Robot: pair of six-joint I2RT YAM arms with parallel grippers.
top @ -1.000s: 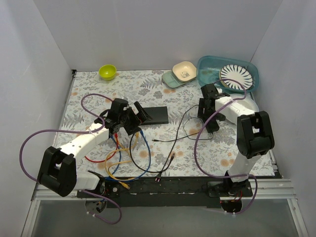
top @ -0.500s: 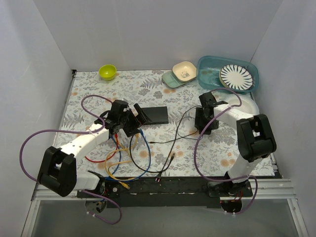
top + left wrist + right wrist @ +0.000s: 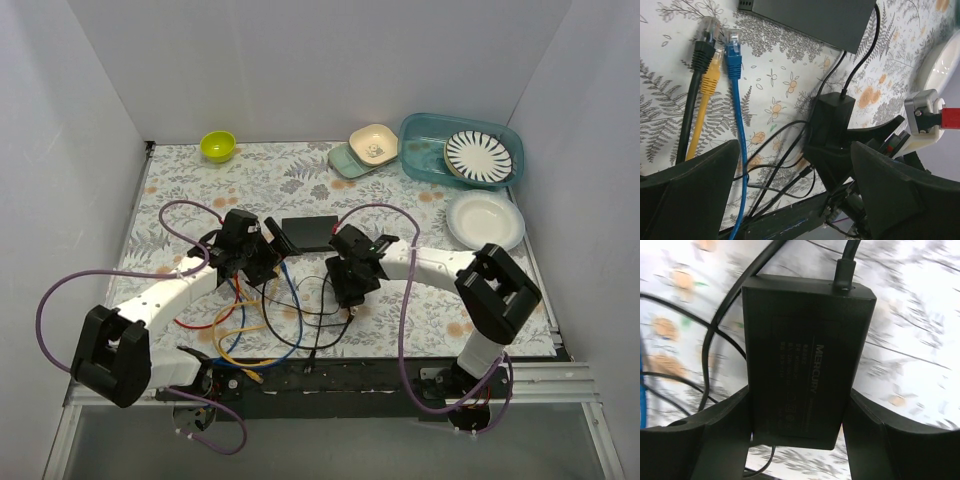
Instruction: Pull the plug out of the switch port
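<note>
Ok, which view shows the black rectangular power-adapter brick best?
Right wrist: the black rectangular power-adapter brick fills the frame, label legible, between the fingers of the right end effector. Left wrist shows it side-on; top external mostly hides it under that end effector.

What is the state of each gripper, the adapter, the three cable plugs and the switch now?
left gripper, open, empty.
right gripper, shut on the power adapter.
power adapter, gripped, cord attached.
black plug, yellow plug, blue plug, all unplugged, on the table.
switch, flat on the table.
</note>
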